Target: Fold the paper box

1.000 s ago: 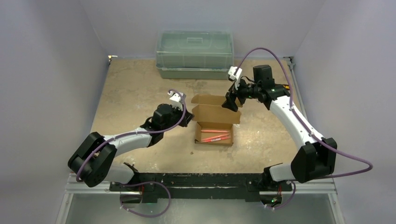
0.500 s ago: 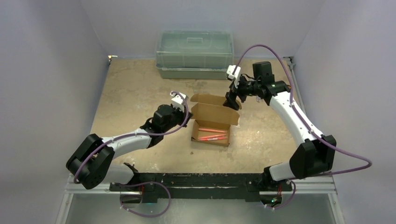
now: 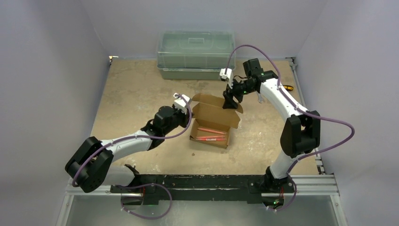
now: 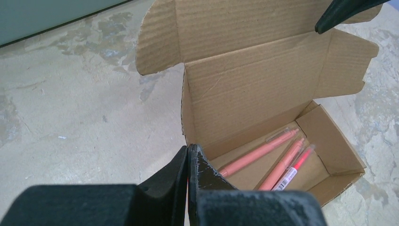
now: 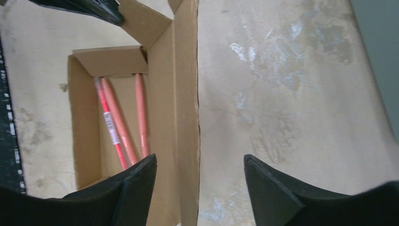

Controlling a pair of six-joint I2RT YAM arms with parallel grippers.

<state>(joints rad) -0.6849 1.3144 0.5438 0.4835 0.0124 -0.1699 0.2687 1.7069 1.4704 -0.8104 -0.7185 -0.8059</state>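
Note:
The paper box (image 3: 210,123) is a small brown carton near the table's middle, its lid (image 3: 215,102) standing open at the far side. Three pink pens (image 4: 277,159) lie inside. My left gripper (image 3: 186,117) is shut at the box's left wall; in the left wrist view the wall (image 4: 184,123) runs straight into the seam of its tips (image 4: 188,151), one finger outside and one inside. My right gripper (image 3: 230,100) is open over the lid's right end. In the right wrist view the lid's edge (image 5: 196,94) lies between the spread fingers (image 5: 141,179), untouched.
A green translucent bin (image 3: 196,54) stands against the back wall, just behind the lid. A small orange and yellow object (image 3: 288,87) lies by the right wall. Grey walls close in the table on the left, back and right.
The right arm has swung left and its gripper has come down at the lid. The box has shifted a little left and turned slightly, the left gripper turning with it.

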